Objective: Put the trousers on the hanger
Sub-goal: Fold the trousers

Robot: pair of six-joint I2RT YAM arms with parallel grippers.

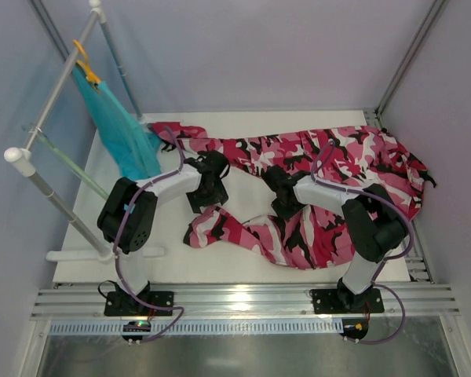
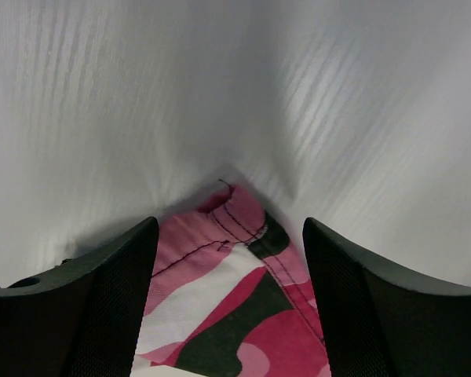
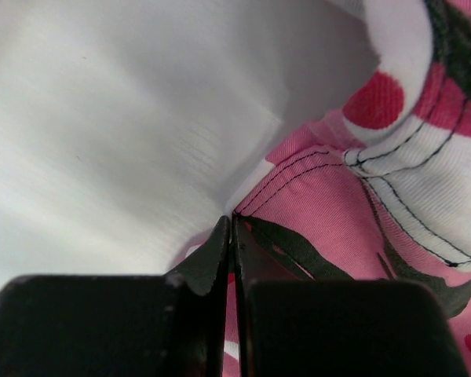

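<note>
Left gripper [image 1: 206, 192] sits low over the trousers [image 1: 353, 149]. Right gripper [image 1: 284, 206] is just beside it, on the side away from the white rack [image 1: 59, 86]. The trousers lie spread on the table [image 1: 180, 267], long axis running straight away from the rack, one leg doubled back nearer the arm bases. The hanger [image 1: 63, 155] is at the rack, under its rail, next to a teal garment [image 1: 125, 129] on an orange hanger [image 1: 85, 67], well apart from both grippers. The left arm is nearer the rack, so the cloth must travel rackward, left side leading.

Left wrist view: left gripper [image 2: 229, 259] has its fingers [image 2: 102, 306] spread wide. A stitched corner of the trousers [image 2: 220, 330] lies between them, ungripped, with white table beyond.

Right wrist view: right gripper [image 3: 232, 236] has its fingers [image 3: 204, 267] pressed together, a pink sliver in the slit and the hem of the trousers [image 3: 337, 228] at the tips. It's likely pinching that edge.
</note>
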